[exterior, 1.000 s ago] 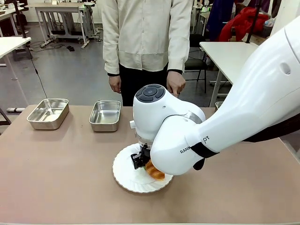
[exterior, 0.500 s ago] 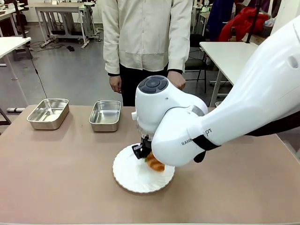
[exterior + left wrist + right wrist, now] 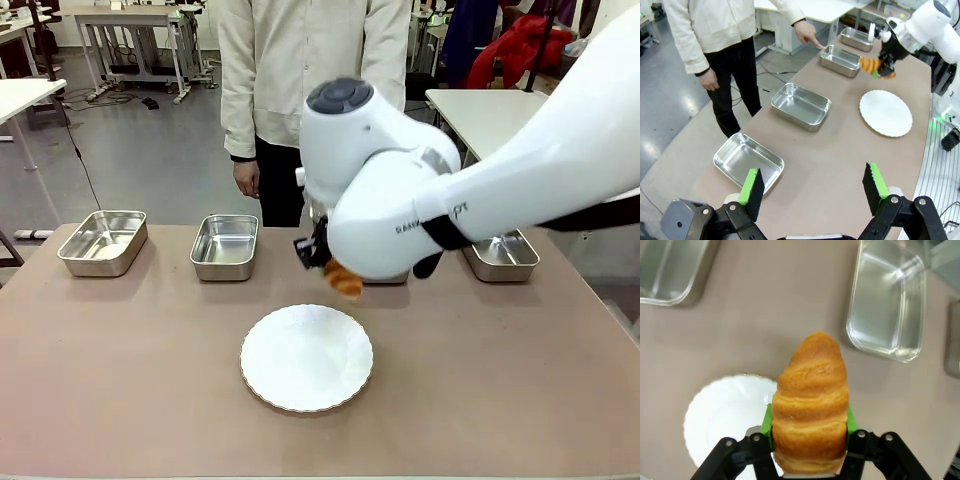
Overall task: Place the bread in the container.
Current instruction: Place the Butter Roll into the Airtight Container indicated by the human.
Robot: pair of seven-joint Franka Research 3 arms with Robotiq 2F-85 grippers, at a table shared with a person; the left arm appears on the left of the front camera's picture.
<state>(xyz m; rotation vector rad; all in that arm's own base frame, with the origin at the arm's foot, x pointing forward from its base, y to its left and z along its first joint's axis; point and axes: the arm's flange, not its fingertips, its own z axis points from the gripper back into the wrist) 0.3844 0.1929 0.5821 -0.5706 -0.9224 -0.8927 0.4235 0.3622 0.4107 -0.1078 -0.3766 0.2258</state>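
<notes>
Both right tool (image 3: 810, 442) pads tight on the bread (image 3: 811, 405)

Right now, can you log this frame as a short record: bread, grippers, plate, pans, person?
bread: croissant clamped between the right gripper's green pads, held in the air above the table
left gripper: open, holding nothing, at the table's near end
plate: white scalloped plate on the table, nothing on it
pans: four steel pans along the far edge, each with nothing in it where its inside shows
person: stands at the far side, finger pointing at the third pan
task state: bread not yet in a pan
</notes>
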